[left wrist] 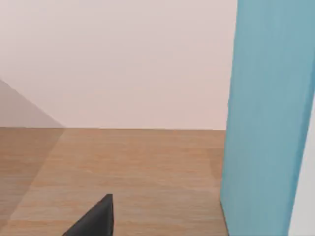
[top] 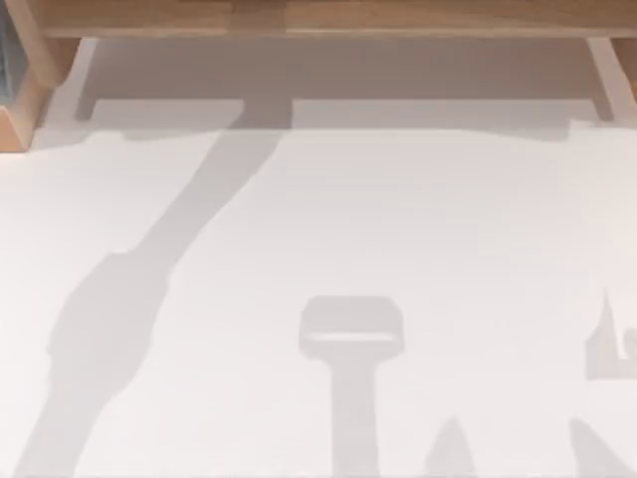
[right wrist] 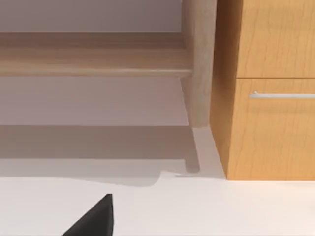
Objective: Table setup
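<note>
Spreading across the whole top view, the table (top: 398, 219) is a plain matte white surface, unmarked, with only soft grey shadows lying on it: one long slanted band toward the left and a blocky one near the middle of the near edge.

Along its far edge runs a wooden shelf frame (top: 318, 18), with pale legs coming down to the tabletop at either end. From my right wrist view, that same frame's rail and a post (right wrist: 197, 64) stand ahead of my right gripper (right wrist: 93, 219), and a wooden cabinet (right wrist: 266, 88) with a slim metal drawer handle (right wrist: 281, 95) sits beside the post, its base resting on the white table (right wrist: 221, 206) that stretches beneath me.

My left gripper (left wrist: 93, 219) points off over a wooden floor (left wrist: 123, 167) toward a pale wall (left wrist: 113, 59), with a tall blue panel (left wrist: 268, 118) close at one side.

Of each gripper, just one dark fingertip edge is visible, so I cannot tell how far either is open, and nothing is seen in their hold.
</note>
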